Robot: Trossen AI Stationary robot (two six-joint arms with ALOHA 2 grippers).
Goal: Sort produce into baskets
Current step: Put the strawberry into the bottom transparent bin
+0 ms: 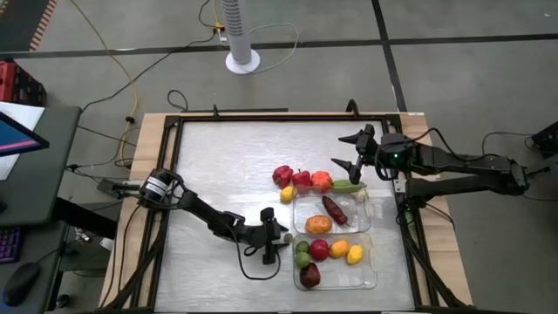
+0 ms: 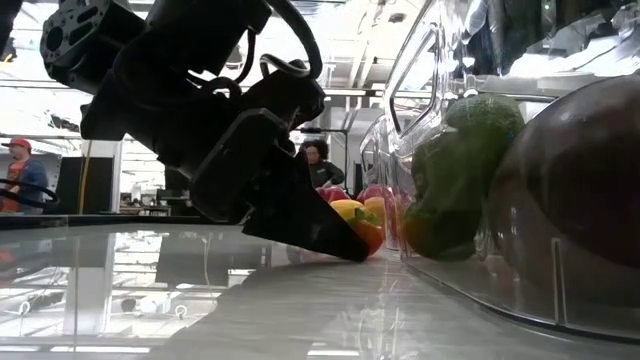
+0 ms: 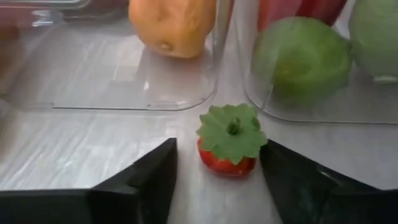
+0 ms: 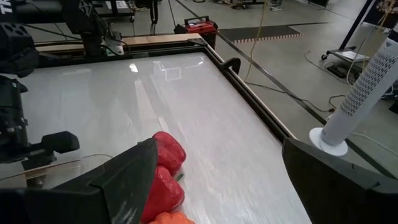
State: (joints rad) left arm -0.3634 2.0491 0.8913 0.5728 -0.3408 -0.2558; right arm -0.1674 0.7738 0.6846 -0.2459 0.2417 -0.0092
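A small red toy fruit with a green leafy top stands on the table in front of the gap between the two clear trays. My left gripper is open, low over the table, with one finger on each side of this fruit; it also shows in the high view. The far tray holds a maroon piece and an orange piece. The near tray holds several pieces. My right gripper is open and empty above the table's far right part.
Loose produce lies in a row just beyond the far tray: two red peppers, an orange piece, a green pod and a small yellow piece. Bare table lies to the left. A white fan stand is beyond the far edge.
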